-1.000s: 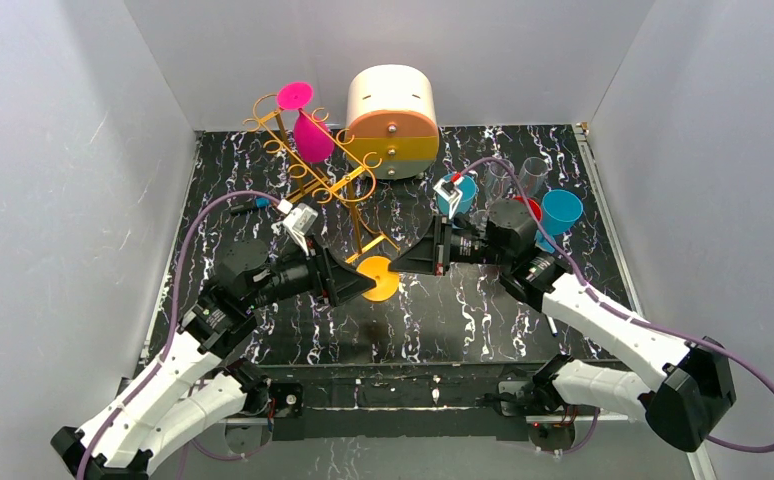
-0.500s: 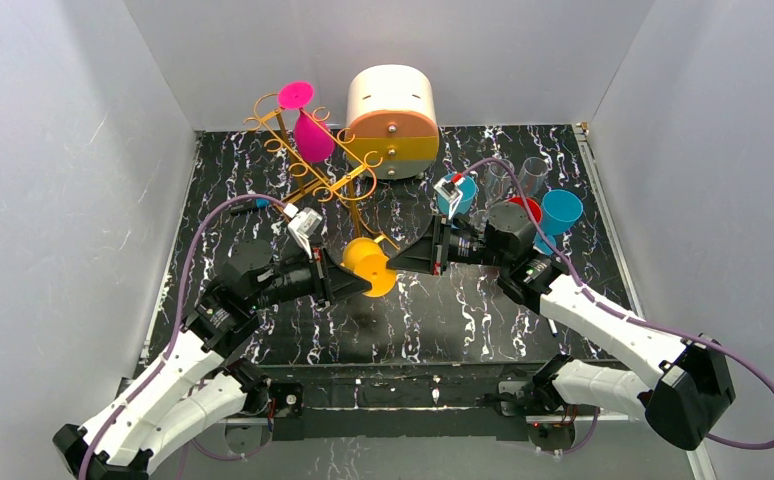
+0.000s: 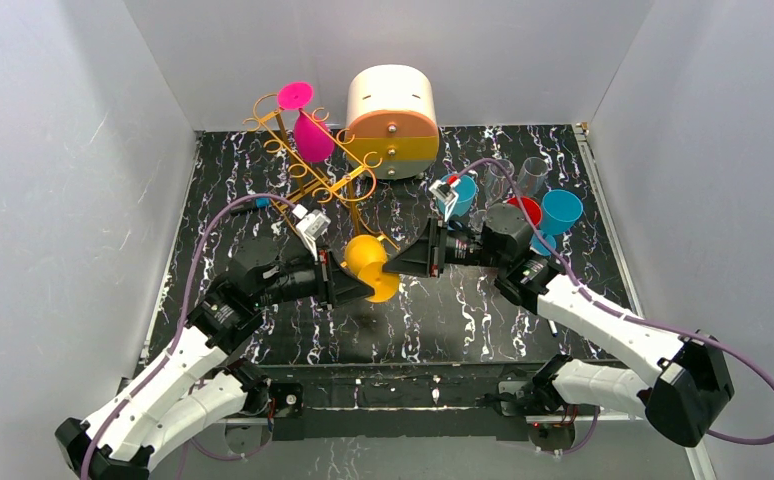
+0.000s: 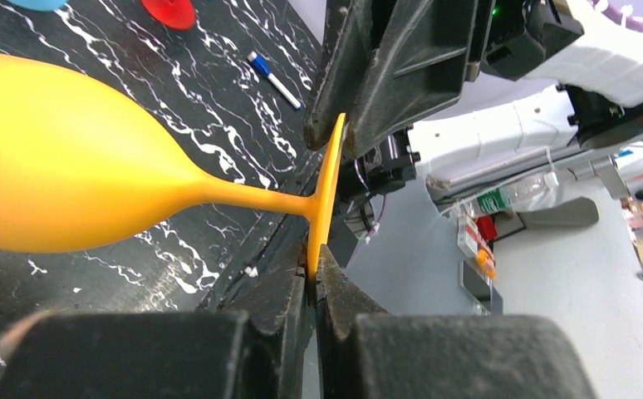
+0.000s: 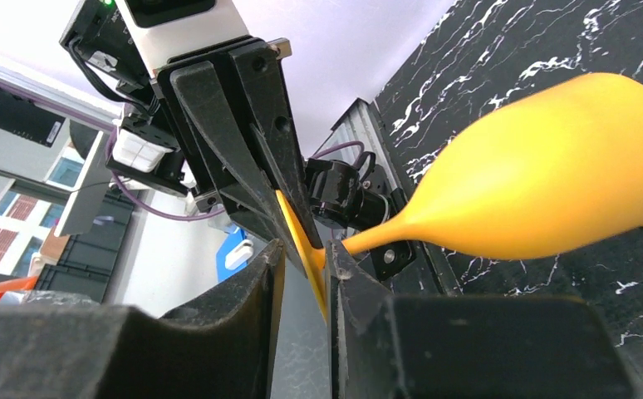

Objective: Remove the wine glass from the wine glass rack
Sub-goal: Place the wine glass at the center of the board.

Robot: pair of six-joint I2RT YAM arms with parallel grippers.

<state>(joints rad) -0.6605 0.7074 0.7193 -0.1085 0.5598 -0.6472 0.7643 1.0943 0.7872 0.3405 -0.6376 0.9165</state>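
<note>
A yellow-orange wine glass [image 3: 365, 256] hangs on its side above the table's middle, between both grippers and clear of the wine glass rack [image 3: 308, 178]. My left gripper [image 4: 316, 274] is shut on the rim of the glass's round foot [image 4: 328, 191], with the bowl [image 4: 61, 183] pointing away to the left. My right gripper [image 5: 304, 258] straddles the opposite edge of that foot with its jaws parted; one finger touches the foot and a gap shows at the other. A pink wine glass [image 3: 311, 137] hangs upside down on the rack.
A white-and-orange round drawer box [image 3: 393, 120] stands behind the rack. Blue cups [image 3: 561, 210], a red cup [image 3: 528, 207] and clear glasses [image 3: 533, 172] crowd the back right, close to the right arm. A blue-capped pen [image 4: 275, 79] lies on the black marbled table.
My left gripper has closed on the glass's foot. My right gripper, which was shut on it, has parted its jaws. The glass turned so its bowl shows from above.
</note>
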